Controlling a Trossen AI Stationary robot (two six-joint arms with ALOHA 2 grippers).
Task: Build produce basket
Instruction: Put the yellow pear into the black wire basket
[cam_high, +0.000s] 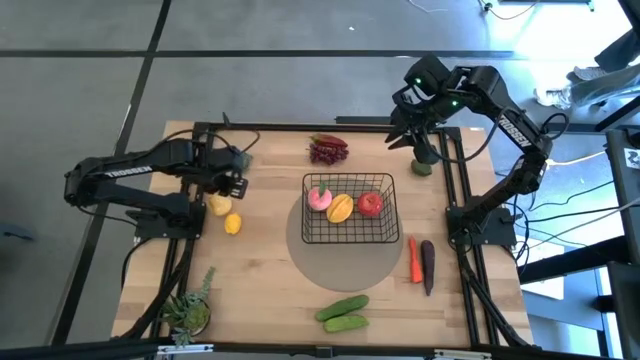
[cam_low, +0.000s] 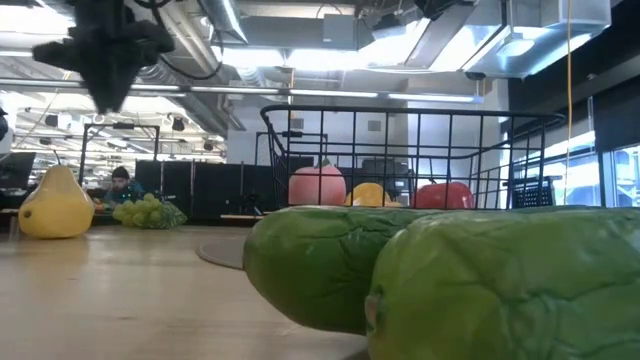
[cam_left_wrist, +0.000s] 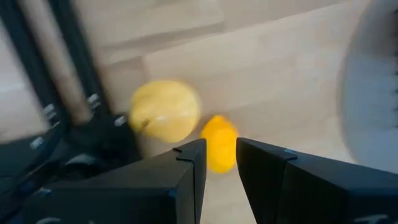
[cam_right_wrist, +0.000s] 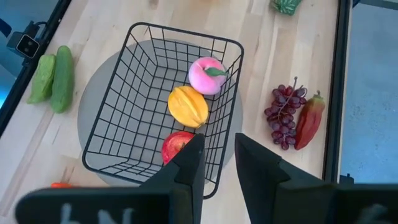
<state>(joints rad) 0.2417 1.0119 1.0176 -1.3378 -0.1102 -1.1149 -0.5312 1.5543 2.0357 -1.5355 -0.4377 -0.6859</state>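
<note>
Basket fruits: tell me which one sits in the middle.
The yellow-orange star fruit, with the pink peach on one side and the red apple on the other.

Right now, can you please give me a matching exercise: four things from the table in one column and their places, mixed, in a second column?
Things:
1. peach
2. cucumbers
3. carrot
4. lemon

Places:
A. table's near edge, in front of the basket
B. inside the basket
C. by the left gripper
D. right of the basket, beside the eggplant

Pairs: 1-B, 2-A, 3-D, 4-C
</note>
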